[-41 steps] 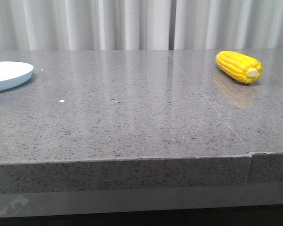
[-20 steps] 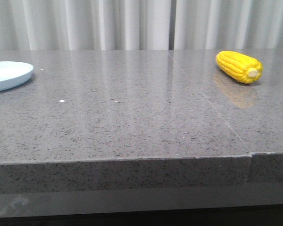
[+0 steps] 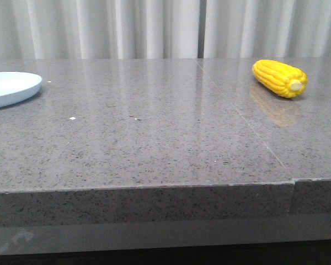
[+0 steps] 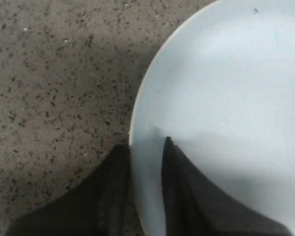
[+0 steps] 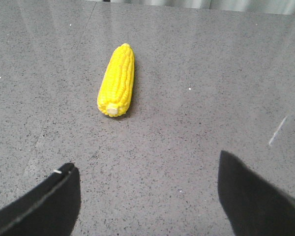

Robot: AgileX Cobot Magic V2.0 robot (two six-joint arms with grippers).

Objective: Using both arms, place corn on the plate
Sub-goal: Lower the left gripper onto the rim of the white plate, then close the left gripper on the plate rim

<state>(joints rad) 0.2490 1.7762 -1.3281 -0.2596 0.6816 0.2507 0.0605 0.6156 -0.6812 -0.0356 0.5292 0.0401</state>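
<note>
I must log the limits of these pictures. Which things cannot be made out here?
- Plate: cut off by the front view's left edge; the left wrist view also shows only part.
- Left gripper: fingers astride the plate's rim; whether they pinch it is unclear.
- Corn: underside hidden against the table.
- Right gripper: only its fingertips show.

corn [image 3: 279, 78]: bright yellow, kernels in rows, pale cut end
plate [image 4: 226, 108]: pale blue-white, plain
table [image 3: 154, 138]: grey, dark-speckled
fingers [image 4: 179, 196]: black

The speckled grey table [image 3: 154, 143] carries the corn [image 3: 279, 78] and, well apart, the plate [image 3: 11, 88].
</note>
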